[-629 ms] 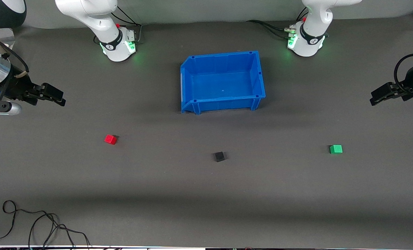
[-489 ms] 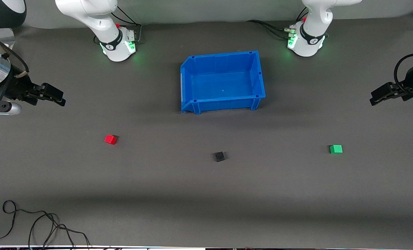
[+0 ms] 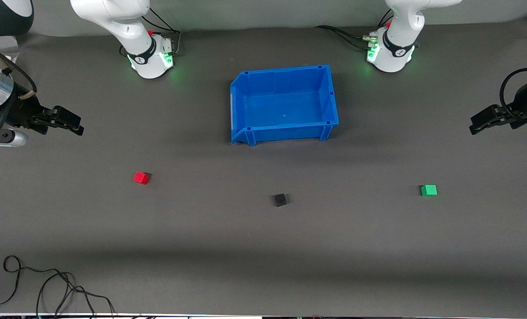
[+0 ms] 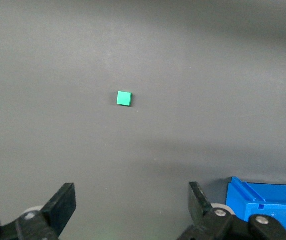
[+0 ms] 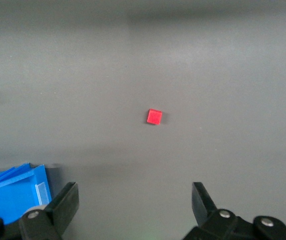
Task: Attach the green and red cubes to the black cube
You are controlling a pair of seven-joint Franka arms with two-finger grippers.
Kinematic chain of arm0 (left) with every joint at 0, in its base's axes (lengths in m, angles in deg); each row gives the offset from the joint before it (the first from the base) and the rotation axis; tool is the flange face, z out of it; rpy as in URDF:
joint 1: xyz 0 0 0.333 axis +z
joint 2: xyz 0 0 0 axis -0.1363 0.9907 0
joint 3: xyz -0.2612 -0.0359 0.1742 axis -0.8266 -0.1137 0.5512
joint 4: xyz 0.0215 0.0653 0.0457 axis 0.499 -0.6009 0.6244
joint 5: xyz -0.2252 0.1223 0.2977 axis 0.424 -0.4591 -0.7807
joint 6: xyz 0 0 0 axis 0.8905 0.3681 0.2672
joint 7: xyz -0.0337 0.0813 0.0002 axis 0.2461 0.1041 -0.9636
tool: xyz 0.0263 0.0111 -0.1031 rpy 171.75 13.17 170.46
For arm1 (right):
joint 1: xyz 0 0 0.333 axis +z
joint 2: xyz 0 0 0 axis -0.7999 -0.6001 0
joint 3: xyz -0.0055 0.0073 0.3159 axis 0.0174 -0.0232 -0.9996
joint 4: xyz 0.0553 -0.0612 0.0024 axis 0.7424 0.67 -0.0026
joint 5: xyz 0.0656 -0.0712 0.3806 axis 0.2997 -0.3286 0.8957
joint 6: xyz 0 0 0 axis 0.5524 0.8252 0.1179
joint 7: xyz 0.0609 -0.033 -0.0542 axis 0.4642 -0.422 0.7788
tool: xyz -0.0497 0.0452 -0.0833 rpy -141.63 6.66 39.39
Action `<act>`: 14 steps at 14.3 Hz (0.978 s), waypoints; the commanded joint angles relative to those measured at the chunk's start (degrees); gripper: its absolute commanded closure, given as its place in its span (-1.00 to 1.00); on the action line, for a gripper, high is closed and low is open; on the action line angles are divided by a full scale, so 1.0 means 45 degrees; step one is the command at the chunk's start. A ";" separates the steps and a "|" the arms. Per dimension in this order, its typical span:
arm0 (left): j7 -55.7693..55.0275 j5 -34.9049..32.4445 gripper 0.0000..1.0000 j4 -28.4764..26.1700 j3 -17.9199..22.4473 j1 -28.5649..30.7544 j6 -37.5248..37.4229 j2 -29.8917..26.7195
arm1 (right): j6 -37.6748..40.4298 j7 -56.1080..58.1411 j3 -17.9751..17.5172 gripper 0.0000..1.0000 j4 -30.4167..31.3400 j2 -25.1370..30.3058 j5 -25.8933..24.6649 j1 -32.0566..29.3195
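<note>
While both arms are held high at the ends of the table, the three small cubes are left lying apart on the matte dark grey mat [image 3: 263, 266]. The black cube [image 3: 280, 200] is seen near the middle of the mat, nearer to the front camera than the blue bin [image 3: 245, 84], roughly at six o'clock from it. This cube is flat-faced and dull, clearly darker than the mat. The red cube [image 3: 141, 178] is found toward the right arm's end of the table, at about ten o'clock from the black cube and well apart from it. The green cube [image 3: 428, 190] is found toward the left arm's end, at about three o'clock from the black cube, also well apart. Both coloured cubes are smooth, sharp-edged and bright.

The bin is made of glossy moulded plastic, rectangular, with ribbed walls and an open top.

The left gripper [image 4: 131, 200] is held in the air over bare mat at its own end of the table, with its black blocky fingers [image 4: 62, 200] spread wide; nothing is gripped. The green cube is seen between them in the left wrist view. The right gripper [image 5: 135, 202] is likewise held over bare mat at the right arm's end, fingers [image 5: 203, 200] spread wide and unloaded.

A loose black cable [image 3: 46, 288] is coiled on the mat at the edge nearest the front camera.
</note>
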 commanded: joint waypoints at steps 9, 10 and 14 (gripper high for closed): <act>-0.1205 -0.0046 -0.99 -0.0333 0.0181 0.0872 0.0163 0.0552 | -0.0567 -0.0681 0.0029 -0.99 0.0263 -0.1522 -0.0070 -0.0212; -0.2063 -0.0085 -0.99 -0.0353 0.0181 0.0931 0.0183 0.0805 | -0.0606 -0.0840 0.0145 -0.99 0.0282 -0.1931 -0.0070 -0.0232; -0.5207 -0.0144 -0.99 -0.0333 0.0181 0.1145 0.0358 0.1684 | -0.1695 -0.1290 0.0419 -0.99 0.0574 -0.3242 -0.0051 -0.0213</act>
